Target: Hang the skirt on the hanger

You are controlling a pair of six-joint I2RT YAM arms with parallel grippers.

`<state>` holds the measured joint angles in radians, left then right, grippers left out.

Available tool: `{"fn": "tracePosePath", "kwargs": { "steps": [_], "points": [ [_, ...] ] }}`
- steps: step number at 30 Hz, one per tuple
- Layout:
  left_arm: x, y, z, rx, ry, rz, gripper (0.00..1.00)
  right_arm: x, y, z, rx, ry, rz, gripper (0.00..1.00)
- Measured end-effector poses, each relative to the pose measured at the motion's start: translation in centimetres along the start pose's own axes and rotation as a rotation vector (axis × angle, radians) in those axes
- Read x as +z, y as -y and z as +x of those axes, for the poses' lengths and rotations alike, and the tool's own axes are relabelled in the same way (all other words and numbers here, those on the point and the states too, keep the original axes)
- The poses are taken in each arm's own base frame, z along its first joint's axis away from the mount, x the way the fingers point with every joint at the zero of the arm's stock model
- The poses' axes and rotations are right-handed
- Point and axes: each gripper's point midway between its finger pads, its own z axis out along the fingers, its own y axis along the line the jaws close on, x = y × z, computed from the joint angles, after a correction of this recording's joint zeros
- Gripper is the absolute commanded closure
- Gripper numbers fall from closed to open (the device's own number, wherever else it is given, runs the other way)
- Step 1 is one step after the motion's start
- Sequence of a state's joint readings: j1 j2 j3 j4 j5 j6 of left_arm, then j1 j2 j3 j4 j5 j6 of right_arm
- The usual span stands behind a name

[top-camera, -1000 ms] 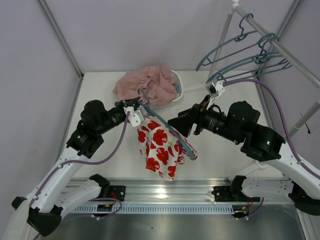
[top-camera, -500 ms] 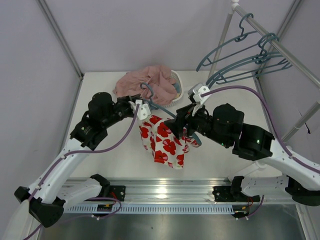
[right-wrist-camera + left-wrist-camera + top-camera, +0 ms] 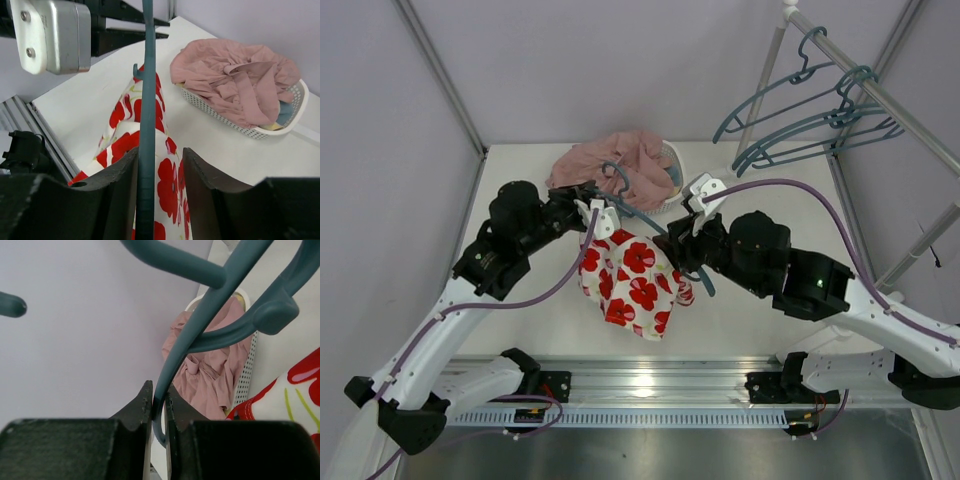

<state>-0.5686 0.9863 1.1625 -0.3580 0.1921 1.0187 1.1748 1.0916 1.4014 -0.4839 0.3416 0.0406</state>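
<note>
Ok, quick status: over the last second my right arm dipped a little and turned near the middle of the table (image 3: 520, 175), and its jaws came in from wide to about half. That put my right gripper (image 3: 160, 167) around the free arm of the hanger (image 3: 148, 100). In the right wrist view the bar ran straight up between the jaws, hard against the left finger (image 3: 120, 185), with daylight to the other one, so it bracketed the bar but wasn't clamped yet. My left gripper (image 3: 159, 397) was pinched nearly closed on the thin rod of the hanger beside the hook, same hold as a second ago, though that arm had pulled up and back a little. The skirt (image 3: 630, 285) rode along with it: it shifted left and bunched up, hanging off the hanger's sloping arm between my two wrists, above the front-centre of the table. From the right wrist it hung just below and behind the bar, directly under the jaws, with no cloth between them. I couldn't tell how far the waistband sat over the hanger. My read: both ends of the hanger were nearly under control, so the next step was finishing the right pinch without catching fabric. The pink garment (image 3: 615, 165) was in its basket (image 3: 675, 182), well behind.
</note>
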Motion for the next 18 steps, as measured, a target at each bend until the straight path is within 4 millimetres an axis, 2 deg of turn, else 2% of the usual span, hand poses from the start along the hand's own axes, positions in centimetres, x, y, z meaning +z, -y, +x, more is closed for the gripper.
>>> {"fn": "tracePosePath", "kwargs": {
  "steps": [2,4,6,9,10,15,18],
  "points": [
    [-0.2,-0.3,-0.1,0.014,-0.004,-0.007,0.90,0.2,-0.3,0.5,-0.007,-0.008,-0.012,0.60],
    [-0.2,-0.5,-0.1,0.029,-0.009,-0.011,0.90,0.3,-0.4,0.9,-0.014,-0.013,-0.019,0.69],
    [-0.3,-0.5,0.0,0.035,-0.016,-0.011,0.90,0.4,-0.5,0.9,-0.020,-0.012,-0.022,0.73],
    [-0.3,-0.5,0.0,0.039,-0.020,-0.013,0.90,0.4,-0.7,0.9,-0.021,-0.008,-0.029,0.89],
    [-0.3,-0.6,0.0,0.039,-0.020,-0.015,0.90,0.5,-0.7,0.8,-0.019,-0.006,-0.030,1.00],
    [-0.8,-1.2,-0.2,0.041,-0.019,-0.042,0.91,0.5,-0.8,0.7,-0.006,0.004,-0.033,1.00],
    [-1.1,-1.7,-0.6,0.040,-0.006,-0.067,0.86,0.4,-0.9,0.5,0.001,0.020,-0.035,1.00]
  ]
}}
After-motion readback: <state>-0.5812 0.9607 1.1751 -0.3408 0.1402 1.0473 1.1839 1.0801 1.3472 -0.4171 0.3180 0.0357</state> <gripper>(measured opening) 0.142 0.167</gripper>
